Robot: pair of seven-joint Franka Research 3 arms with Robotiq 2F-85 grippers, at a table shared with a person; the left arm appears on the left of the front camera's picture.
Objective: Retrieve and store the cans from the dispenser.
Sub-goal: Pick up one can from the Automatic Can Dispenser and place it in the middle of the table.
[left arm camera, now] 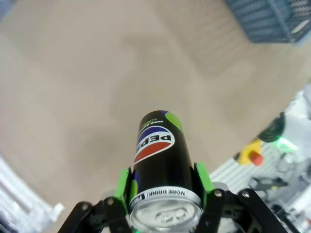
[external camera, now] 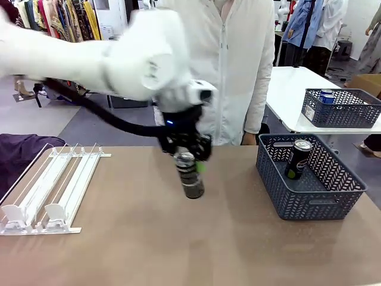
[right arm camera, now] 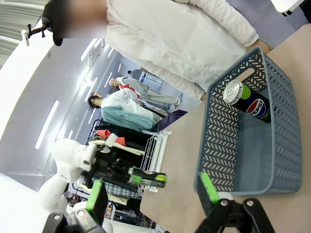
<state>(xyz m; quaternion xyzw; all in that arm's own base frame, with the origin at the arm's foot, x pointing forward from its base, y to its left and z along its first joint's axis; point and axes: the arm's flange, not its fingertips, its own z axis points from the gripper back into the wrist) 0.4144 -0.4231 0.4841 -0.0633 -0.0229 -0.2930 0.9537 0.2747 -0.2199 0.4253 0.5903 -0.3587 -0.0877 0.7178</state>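
Dispenser (external camera: 47,187): white and clear rack at the table's left, near the back edge. Long lanes slope toward the robot's side, and the front stops sit at the near end. No print on it can be read.
Dark cloth (external camera: 21,152): lies just behind the dispenser's left rail, at the table's left edge.
Left gripper (external camera: 189,156): over the middle of the table, well apart from the dispenser and from the basket. Green pads (left arm camera: 122,185) press on both sides of a can, just under its silver top.
Held can (left arm camera: 160,160): dark, with the red, white and blue Pepsi roundel and a green patch at its far end. "PEPSI" reads along the body and "MORE DRINK!" on the white band by the rim. It hangs upright in the front view; its base is clear of the table.
Table (external camera: 137,238): brown top, bare all around the held can, with open room toward the basket.
Basket (external camera: 309,190): dark grey mesh, at the table's right side.
Can in basket (external camera: 297,159): dark, with a Pepsi logo and green patch; it leans against the back wall.
Far basket (external camera: 342,110): on a white table behind, with blue cans (external camera: 326,96) inside; lettering too small to read.
Right gripper (right arm camera: 153,191): fingers spread wide, nothing between them, raised near the basket's near corner.
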